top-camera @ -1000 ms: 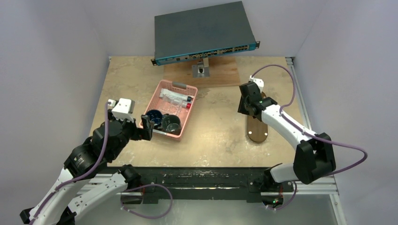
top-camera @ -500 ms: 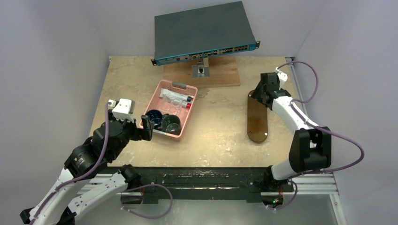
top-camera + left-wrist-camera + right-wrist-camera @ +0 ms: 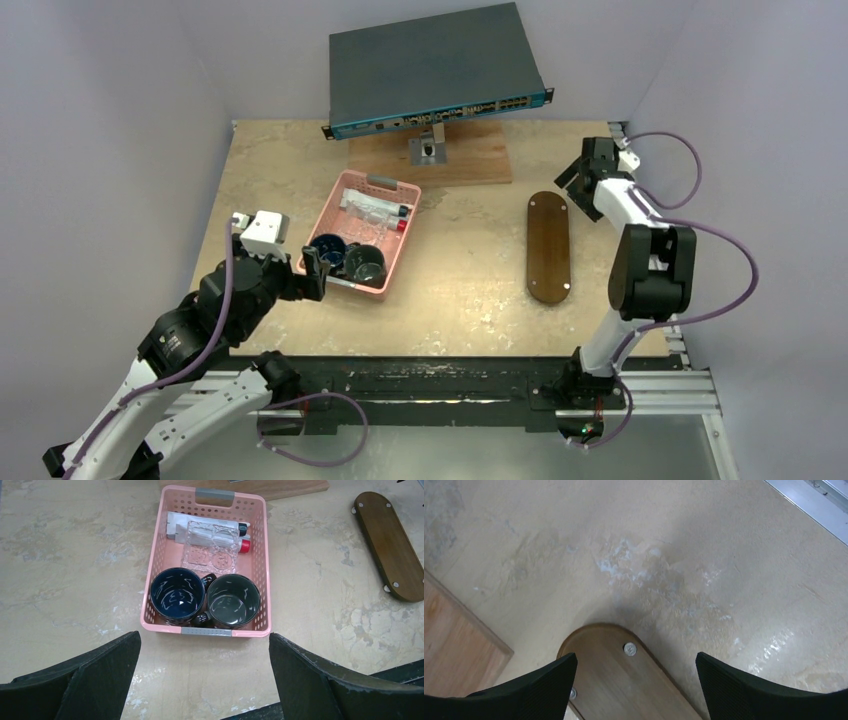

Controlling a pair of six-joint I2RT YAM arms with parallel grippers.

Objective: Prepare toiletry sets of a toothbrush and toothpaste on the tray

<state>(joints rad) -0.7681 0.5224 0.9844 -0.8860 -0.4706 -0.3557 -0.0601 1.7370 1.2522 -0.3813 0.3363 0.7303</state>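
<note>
The tray (image 3: 548,247) (image 3: 390,545) is a dark-brown oblong board lying flat on the table right of centre, with small silver studs showing on its upper face. My right gripper (image 3: 580,187) (image 3: 636,662) hovers open just past the tray's far end (image 3: 624,680), holding nothing. The toiletry sets (image 3: 372,210) (image 3: 210,535) are clear-wrapped packs with a red and a black cap, lying in the far half of the pink basket (image 3: 400,250) (image 3: 262,555). My left gripper (image 3: 315,272) (image 3: 204,645) is wide open and empty, just short of the basket's near rim.
Two dark mugs (image 3: 178,594) (image 3: 233,600) fill the basket's near half. A grey network switch (image 3: 435,70) stands on a light wooden board (image 3: 470,160) (image 3: 454,630) at the back. A metal rail (image 3: 814,495) runs along the table's right edge.
My right gripper's jaws have widened, and its arm has swung from above the tray to the far right, leaving the tray uncovered. The left arm has not moved.
</note>
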